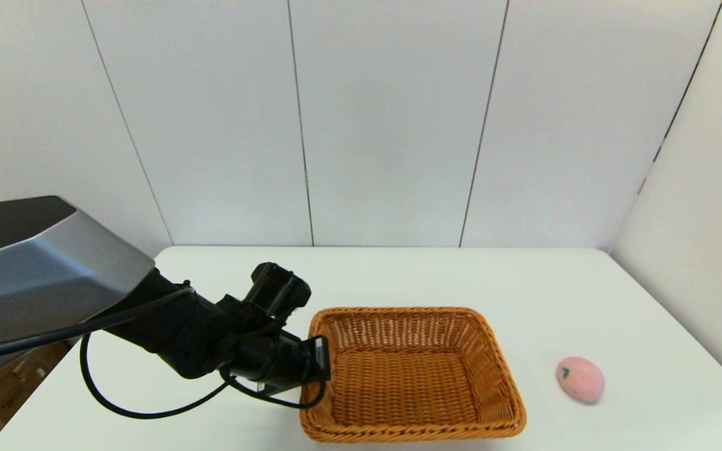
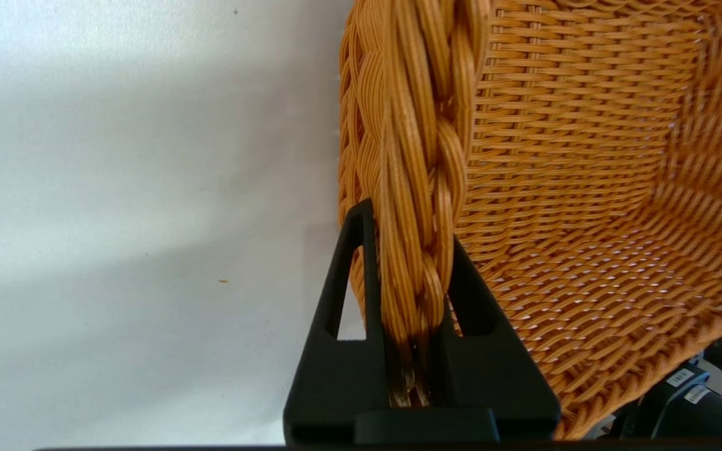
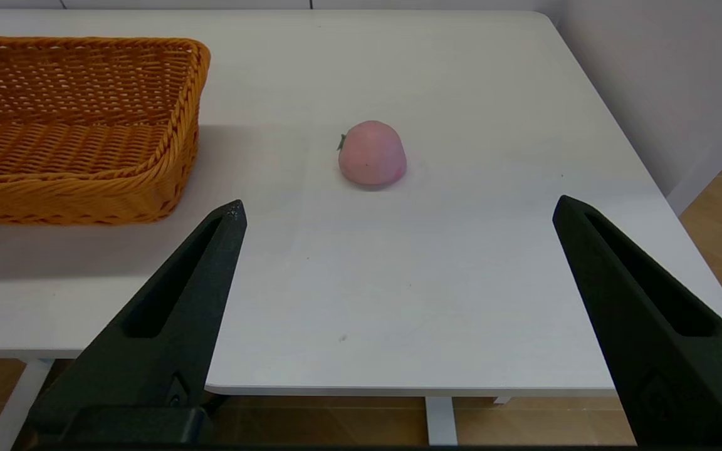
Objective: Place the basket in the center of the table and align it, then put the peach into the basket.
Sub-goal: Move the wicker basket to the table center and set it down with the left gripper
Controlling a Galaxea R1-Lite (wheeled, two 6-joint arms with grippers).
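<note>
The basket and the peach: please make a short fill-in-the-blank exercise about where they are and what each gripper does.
1. The left gripper is shut on the braided ____ of the basket.
2. The peach lies on the table, on the robot's ____ side of the basket.
3. The inside of the basket is ____.
4. The right gripper has its fingers ____ and holds nothing.

Missing words: rim; right; empty; open

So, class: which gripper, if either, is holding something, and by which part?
The left gripper is shut on the basket, pinching the braided rim of its left side. The right gripper is open, holding nothing.
</note>
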